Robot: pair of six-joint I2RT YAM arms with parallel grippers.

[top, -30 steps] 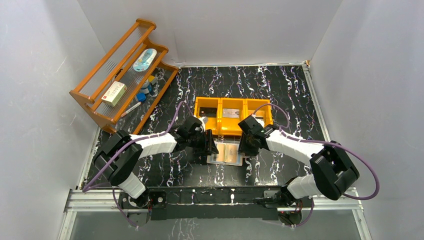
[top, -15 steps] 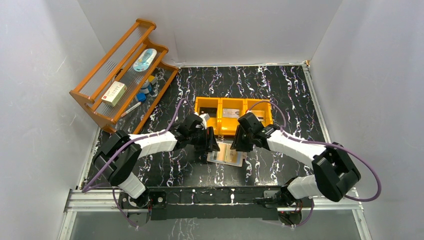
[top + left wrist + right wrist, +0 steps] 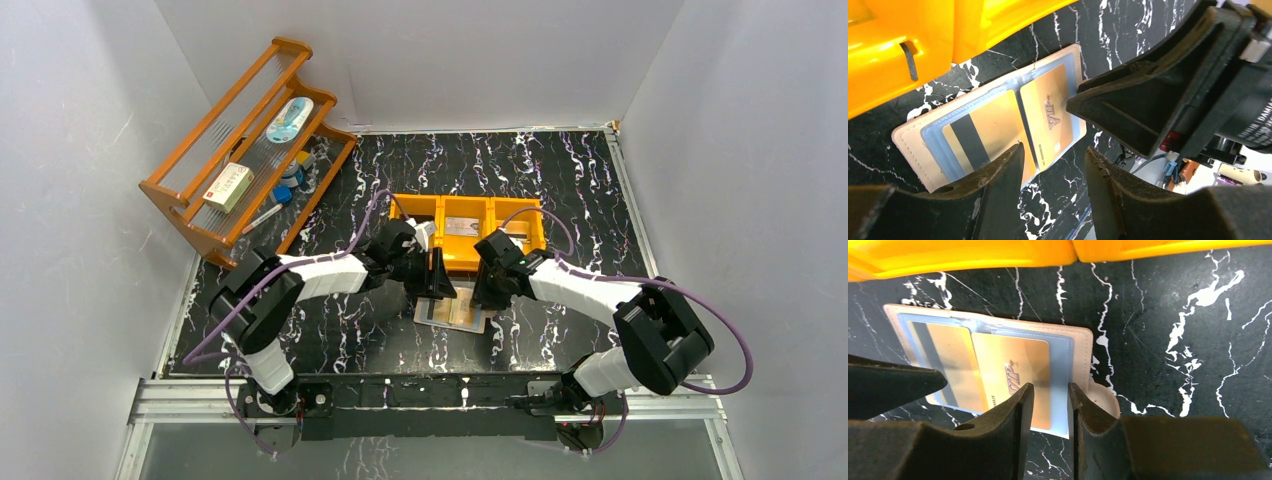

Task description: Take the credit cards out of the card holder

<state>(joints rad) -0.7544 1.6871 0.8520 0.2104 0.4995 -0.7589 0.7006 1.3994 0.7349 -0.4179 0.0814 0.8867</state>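
Card holder (image 3: 452, 308): lies opened flat on the black marble table (image 3: 590, 190), just in front of the orange tray (image 3: 462, 262) and between my two grippers.
Holder's sleeves: two clear bluish pockets side by side on the beige backing, each with a gold card in it.
Striped card (image 3: 979, 134): gold with a black stripe, tucked in the pocket on my left-gripper side.
Lettered card (image 3: 1013, 371): gold with raised lettering, in the other pocket, with its edges inside the plastic.
Closing tab (image 3: 1104, 401): a pale rounded flap sticking out from the holder's edge on my right-gripper side, lying on the table.
Left gripper (image 3: 1053, 150): released, with fingers spread and nothing between them. It hangs over the holder's tray side, near the middle.
Right gripper (image 3: 1046, 385): fingers parted by a narrow gap. They point down over the lettered card, and the card shows through the gap. I see nothing pinched.
Orange tray: three compartments in a row. The middle one holds a flat pale item (image 3: 460, 226). My wrists hide part of the outer two, so I cannot tell what they hold.
Wooden rack (image 3: 285, 52): stands at the far left and is well apart from the holder.
Rack's shelves: a white box (image 3: 228, 186), a blue-and-white oval packet (image 3: 288, 120) and some small blue-capped items (image 3: 290, 180).
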